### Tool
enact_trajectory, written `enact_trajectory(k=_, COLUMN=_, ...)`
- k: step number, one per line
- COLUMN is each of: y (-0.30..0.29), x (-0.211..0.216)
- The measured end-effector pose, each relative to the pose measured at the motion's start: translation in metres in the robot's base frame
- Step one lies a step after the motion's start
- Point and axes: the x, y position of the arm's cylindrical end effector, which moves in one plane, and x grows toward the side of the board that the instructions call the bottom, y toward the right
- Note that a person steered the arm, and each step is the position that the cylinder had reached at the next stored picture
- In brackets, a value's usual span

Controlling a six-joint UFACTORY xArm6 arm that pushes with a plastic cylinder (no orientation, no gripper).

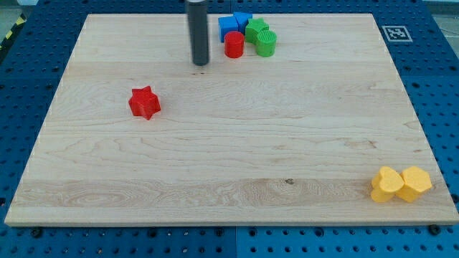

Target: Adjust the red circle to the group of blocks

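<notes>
Single view of a pale wooden worktop [229,154] with visible grain, resting on a blue perforated base [430,72]. The arm carries no pincer, so no open or closed state applies; it ends in a smooth dark cylindrical rod whose lower end, my tip [201,63], rests near the view's top, left of centre. Just to the tip's right, apart from it, stands the red circle [234,45], a short matte cylinder. It touches a cluster: two blue blocks [229,25] of unclear shape behind it and two green blocks [262,37] to its right. A red star [145,103] lies well apart toward the view's left. Two yellow blocks [400,184], touching, occupy the bottom-right corner. A fiducial marker [394,33] sits at upper right.
</notes>
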Motion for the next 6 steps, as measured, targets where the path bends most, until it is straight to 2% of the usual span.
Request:
enact_trajectory(k=1, y=-0.011, x=-0.021)
enact_trajectory(k=2, y=0.021, x=-0.038)
enact_trajectory(k=3, y=0.047, x=-0.038)
enact_trajectory(k=4, y=0.046, x=-0.031)
enact_trajectory(k=5, y=0.052, x=-0.001)
enact_trajectory(k=6, y=0.077, x=-0.001)
